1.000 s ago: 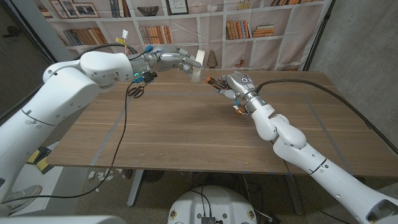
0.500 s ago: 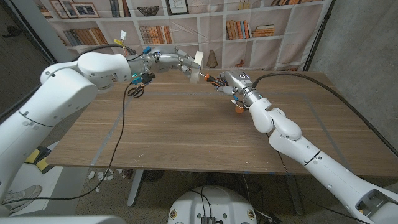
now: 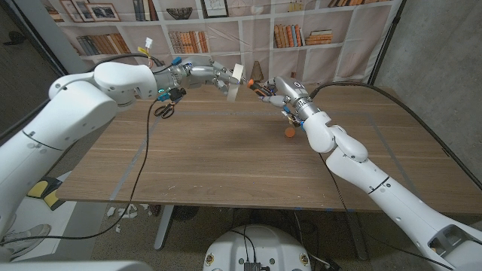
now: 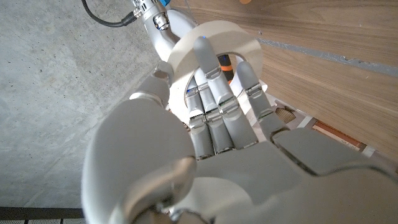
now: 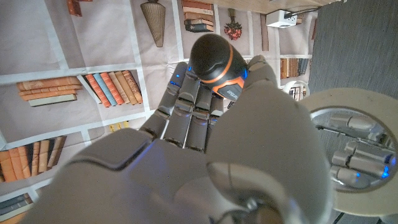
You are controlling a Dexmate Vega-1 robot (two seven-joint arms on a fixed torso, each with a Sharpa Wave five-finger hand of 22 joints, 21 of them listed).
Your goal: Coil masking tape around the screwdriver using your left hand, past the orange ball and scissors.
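- The right hand has risen a little since a second ago, the two hands nearly meeting.
- Left hand (image 3: 220, 77) grips the masking tape (image 3: 234, 80) roll; right hand (image 3: 280, 93) grips the screwdriver (image 3: 260, 89).
- Roll looks not yet around the screwdriver; coiling remains.

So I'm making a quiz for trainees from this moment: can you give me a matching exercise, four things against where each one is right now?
Things:
1. tape roll
2. screwdriver
3. orange ball
4. scissors

Places:
A. lying on the table under the left arm
B. held in the left hand, above the table
C. on the table beside the right arm
D. gripped in the right hand

Pairs: 1-B, 2-D, 3-C, 4-A
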